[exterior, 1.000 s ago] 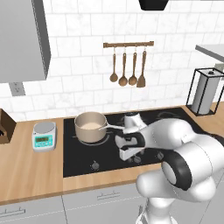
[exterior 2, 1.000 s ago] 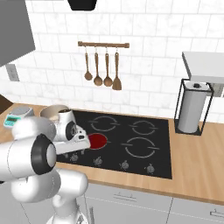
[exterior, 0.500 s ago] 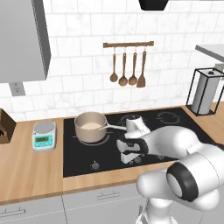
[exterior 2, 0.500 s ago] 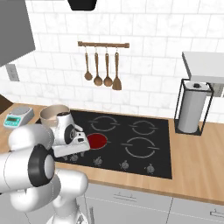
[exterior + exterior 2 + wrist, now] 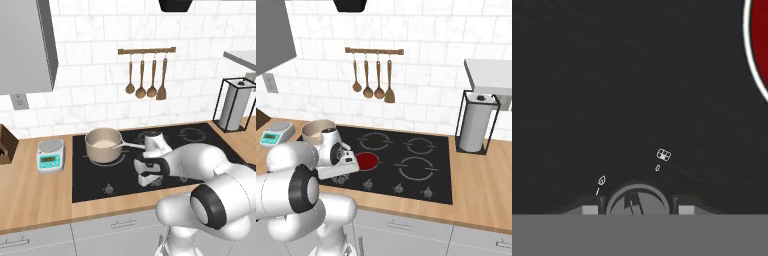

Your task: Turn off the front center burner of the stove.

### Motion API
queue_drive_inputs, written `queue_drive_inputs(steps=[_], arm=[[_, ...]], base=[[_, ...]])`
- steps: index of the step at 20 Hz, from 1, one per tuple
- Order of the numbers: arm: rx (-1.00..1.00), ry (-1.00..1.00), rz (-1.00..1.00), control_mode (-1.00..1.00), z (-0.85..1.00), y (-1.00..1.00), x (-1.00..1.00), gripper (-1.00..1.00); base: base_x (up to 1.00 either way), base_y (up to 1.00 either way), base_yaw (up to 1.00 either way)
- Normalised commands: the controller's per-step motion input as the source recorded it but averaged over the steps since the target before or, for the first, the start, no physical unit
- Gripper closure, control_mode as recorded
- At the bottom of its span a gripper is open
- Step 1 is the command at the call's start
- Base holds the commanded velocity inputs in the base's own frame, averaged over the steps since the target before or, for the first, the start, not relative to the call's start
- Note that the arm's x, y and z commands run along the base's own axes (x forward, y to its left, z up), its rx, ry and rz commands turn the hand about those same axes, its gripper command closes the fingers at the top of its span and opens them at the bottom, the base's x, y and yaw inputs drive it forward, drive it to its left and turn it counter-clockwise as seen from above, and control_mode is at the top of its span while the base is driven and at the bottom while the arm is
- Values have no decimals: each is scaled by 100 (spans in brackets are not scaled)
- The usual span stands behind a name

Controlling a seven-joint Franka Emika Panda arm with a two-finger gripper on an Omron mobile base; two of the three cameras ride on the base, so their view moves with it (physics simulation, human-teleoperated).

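In the hand view a knob [image 5: 637, 200] sat cut off at the bottom edge, framed by the two fingertips [image 5: 590, 209], which stood apart either side of it; whether they touched it I could not tell. The gripper [image 5: 148, 179] had hardly moved over the stove [image 5: 431, 159] front since half a second before. The burner [image 5: 367, 161] glowed red just beyond, the saucepan [image 5: 103, 145] behind.
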Motion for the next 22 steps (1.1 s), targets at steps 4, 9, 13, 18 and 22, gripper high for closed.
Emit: queue_drive_inputs(steps=[4, 9, 13, 18, 22], arm=[[8, 0, -14, -100, 0, -15, 0, 100], [18, 0, -35, -100, 0, -26, -11, 100], [21, -1, -52, -100, 0, -30, -22, 100], [23, -2, -62, -100, 0, -29, -16, 100], [22, 0, -70, -100, 0, -33, -1, 100]], base=[[0, 0, 0], [0, 0, 0], [0, 0, 0], [0, 0, 0], [0, 0, 0]])
